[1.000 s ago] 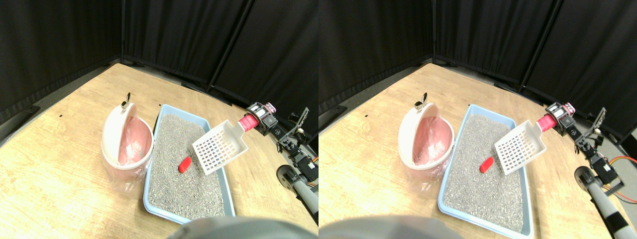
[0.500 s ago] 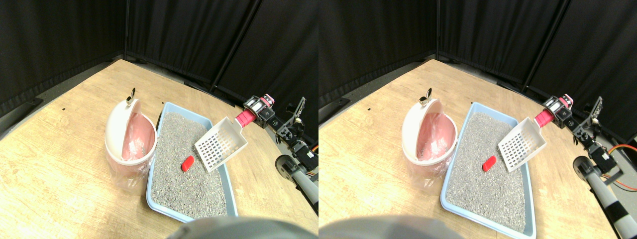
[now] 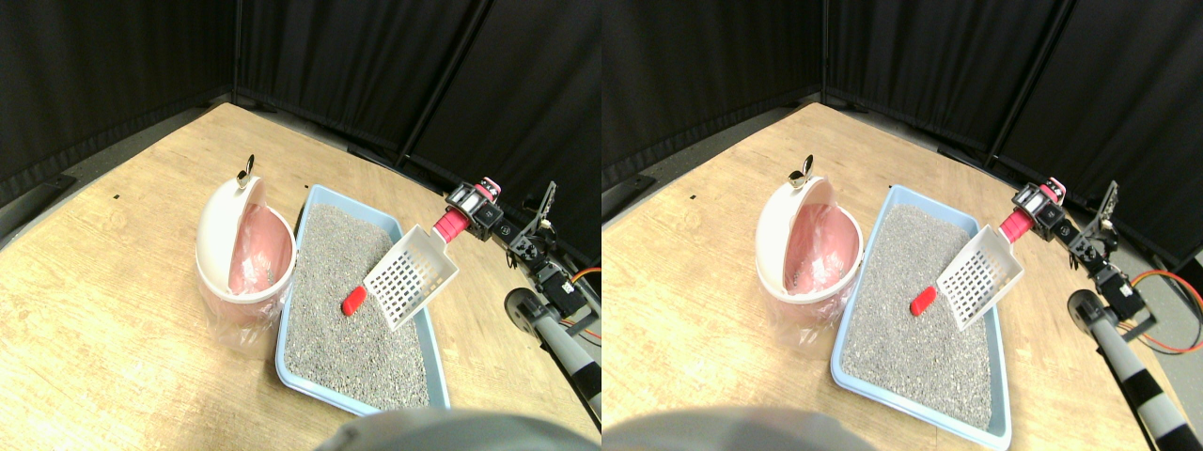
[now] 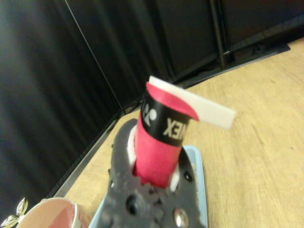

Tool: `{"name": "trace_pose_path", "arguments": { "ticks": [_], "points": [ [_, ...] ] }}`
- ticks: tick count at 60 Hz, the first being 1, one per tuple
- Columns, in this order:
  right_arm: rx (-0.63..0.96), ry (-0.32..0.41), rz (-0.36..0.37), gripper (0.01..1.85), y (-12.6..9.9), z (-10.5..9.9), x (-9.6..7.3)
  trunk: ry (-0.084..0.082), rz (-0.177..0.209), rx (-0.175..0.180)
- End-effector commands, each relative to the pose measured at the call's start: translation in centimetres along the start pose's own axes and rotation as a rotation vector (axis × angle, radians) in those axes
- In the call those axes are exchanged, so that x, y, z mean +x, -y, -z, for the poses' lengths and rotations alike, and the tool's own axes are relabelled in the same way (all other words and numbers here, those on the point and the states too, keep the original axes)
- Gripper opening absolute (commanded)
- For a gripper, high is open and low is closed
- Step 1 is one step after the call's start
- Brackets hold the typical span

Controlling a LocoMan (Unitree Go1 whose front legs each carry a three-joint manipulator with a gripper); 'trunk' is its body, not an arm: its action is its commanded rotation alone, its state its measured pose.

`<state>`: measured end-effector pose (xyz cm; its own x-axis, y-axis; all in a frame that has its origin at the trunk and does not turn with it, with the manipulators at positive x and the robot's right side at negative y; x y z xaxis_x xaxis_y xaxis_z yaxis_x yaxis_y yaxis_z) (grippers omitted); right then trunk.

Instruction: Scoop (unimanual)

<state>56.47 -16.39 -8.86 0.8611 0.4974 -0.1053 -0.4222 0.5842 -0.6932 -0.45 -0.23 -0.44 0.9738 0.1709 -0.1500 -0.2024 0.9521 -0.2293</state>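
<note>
Stereo pair view, nearest first: a pale blue tray (image 3: pixel 286 331) filled with grey litter (image 3: pixel 350 310) sits on the wooden table (image 3: pixel 103 310), one corner running toward the bottom edge. On the litter, about mid-tray, lies a small red piece (image 3: pixel 353 300). The white slotted scoop (image 3: pixel 410 278) hangs tilted just beside that piece, its front edge low over the litter near the tray's right rim; whether it touches the litter cannot be told. Left of the tray, touching or just beside its rim, stands a pink bin (image 3: pixel 241 268) lined with a clear bag, its white lid (image 3: pixel 218 225) tipped up. The scoop's red wrapped handle (image 3: pixel 444 225) rises back to the right gripper (image 3: pixel 467 204), which is clamped on it, with the arm (image 3: pixel 554 315) trailing down to the lower right. Black curtains (image 3: pixel 357 66) close off the far side. In the wrist view the red handle (image 4: pixel 159 142), with a black band around it, sits gripped in the dark jaw frame, with the tray's edge (image 4: pixel 200 171) and the bin's rim (image 4: pixel 57 209) beyond.
</note>
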Motion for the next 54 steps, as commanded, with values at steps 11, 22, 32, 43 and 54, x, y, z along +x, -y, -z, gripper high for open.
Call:
{"name": "trace_pose_path", "arguments": {
  "ticks": [11, 22, 32, 43, 54],
  "points": [
    [0.024, -0.029, 0.008, 0.05, -1.7, 0.1, -0.2, -0.025, -0.022, -0.009],
    [0.047, -0.024, -0.011, 0.05, -2.5, 0.7, -0.1, -0.03, -0.027, -0.01],
    [0.049, -0.039, -0.055, 0.05, -3.6, 0.8, -0.1, -0.05, -0.028, -0.015],
    [0.121, -0.048, -0.147, 0.05, -7.8, 1.3, -0.1, -0.074, -0.047, -0.039],
    [0.185, -0.061, -0.18, 0.05, -11.1, 2.1, 0.7, -0.081, -0.064, -0.054]
  ]
}}
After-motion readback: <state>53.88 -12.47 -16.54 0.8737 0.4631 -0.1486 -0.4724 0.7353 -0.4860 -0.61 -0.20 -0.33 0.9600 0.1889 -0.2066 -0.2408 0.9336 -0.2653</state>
